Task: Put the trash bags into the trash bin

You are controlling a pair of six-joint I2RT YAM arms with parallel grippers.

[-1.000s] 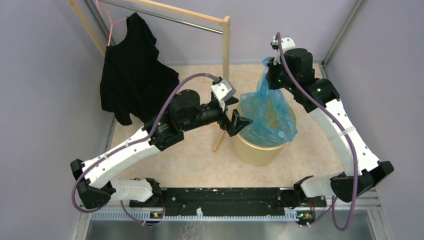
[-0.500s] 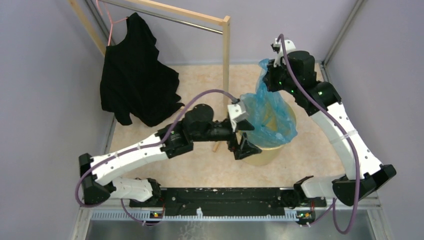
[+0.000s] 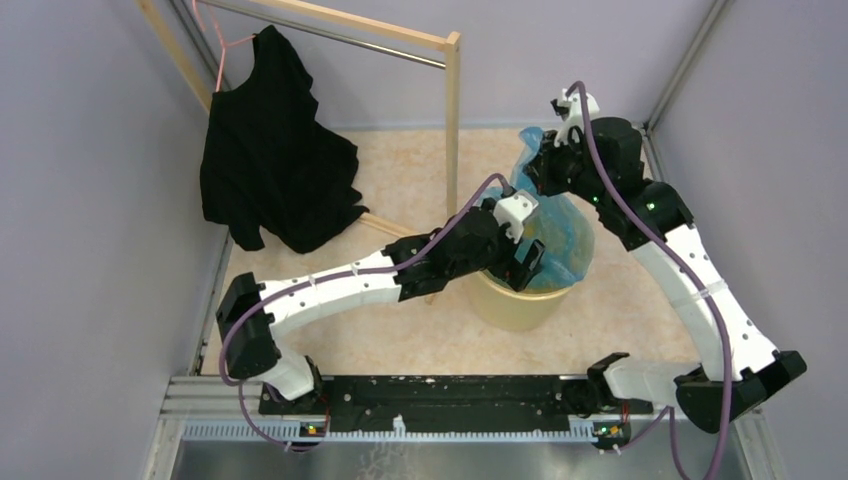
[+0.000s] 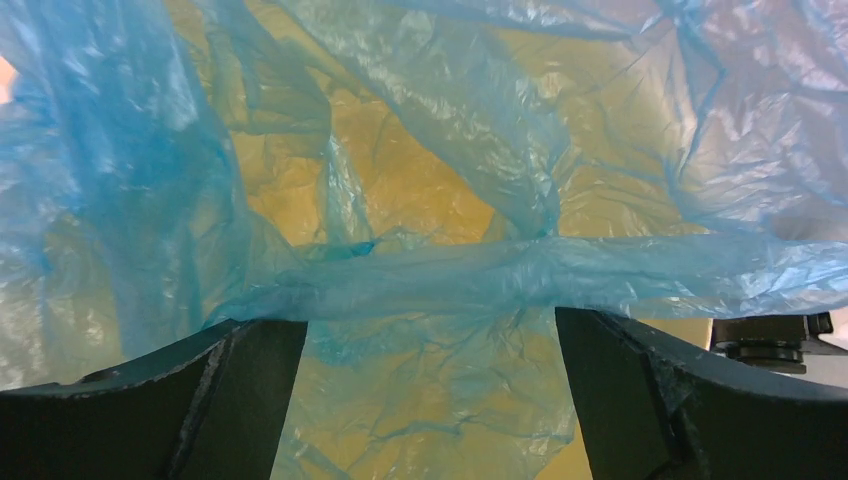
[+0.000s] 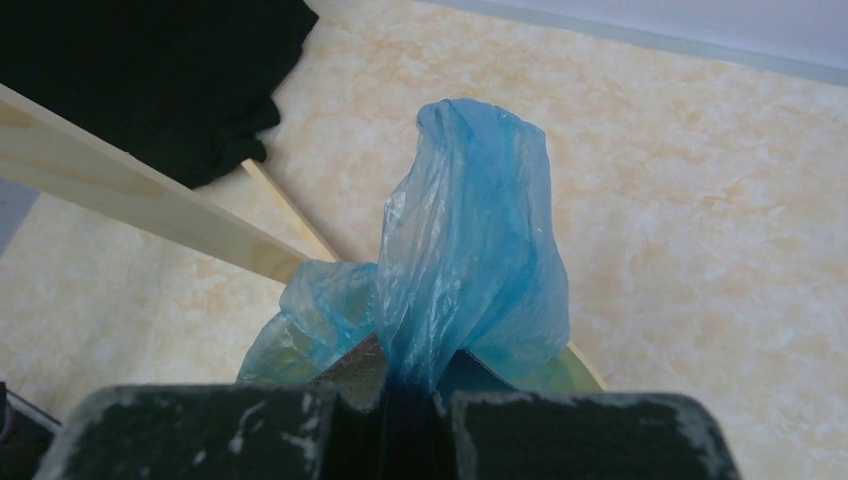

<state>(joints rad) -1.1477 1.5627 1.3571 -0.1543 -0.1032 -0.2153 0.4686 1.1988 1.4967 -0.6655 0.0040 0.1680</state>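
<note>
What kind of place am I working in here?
Likely a small staged test booth: plain walls close in, a wooden clothes rack with a black shirt, and a yellow trash bin with a blue trash bag.

From above, you cannot see inside the trash bin (image 3: 505,308): the blue trash bag (image 3: 562,232) covers its mouth, and the left arm (image 3: 340,290) hides its near-left rim. The left claw (image 3: 527,262) has its tips in view in front of the film. In the left wrist view the bin shows only as yellow through plastic, and you cannot make out its rim. In the right wrist view the bottom edge cuts off the right claw (image 5: 408,398), and the bag hides its tips.
</note>
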